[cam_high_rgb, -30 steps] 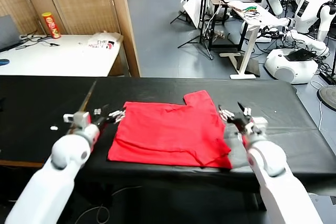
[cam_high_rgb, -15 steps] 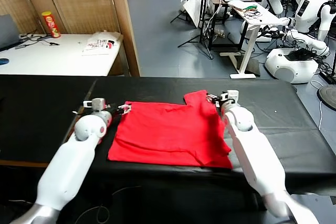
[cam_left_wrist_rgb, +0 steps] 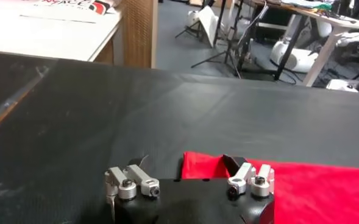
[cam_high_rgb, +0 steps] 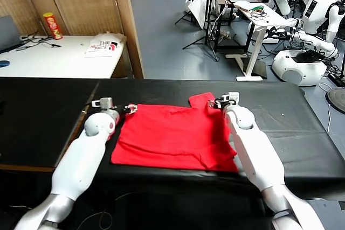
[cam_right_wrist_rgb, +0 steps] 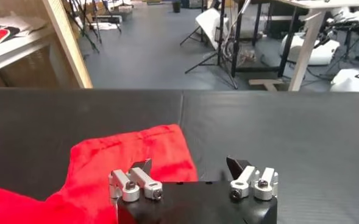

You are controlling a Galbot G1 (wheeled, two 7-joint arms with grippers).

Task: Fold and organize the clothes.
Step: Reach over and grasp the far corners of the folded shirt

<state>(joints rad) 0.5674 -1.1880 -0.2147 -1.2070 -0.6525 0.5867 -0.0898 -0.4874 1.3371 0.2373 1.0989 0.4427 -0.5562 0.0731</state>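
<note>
Fingers of both the left gripper (cam_high_rgb: 129, 108) and the right gripper (cam_high_rgb: 214, 102) are seen spread at the 2 far corners of the red T-shirt (cam_high_rgb: 175, 136), laid partly folded on the black table (cam_high_rgb: 48, 111), where the soft, light cloth is best pinched.

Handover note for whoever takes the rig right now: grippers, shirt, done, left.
Left gripper: jaws apart at the far left corner of the red T-shirt, holding nothing.
Right gripper: jaws apart over the sleeve at the far right corner, holding nothing.
T-shirt: partly folded, lying flat on the black table, one sleeve sticking out at the far edge.
Done: first folds.
Left: grip both far corners, finish folding.
</note>
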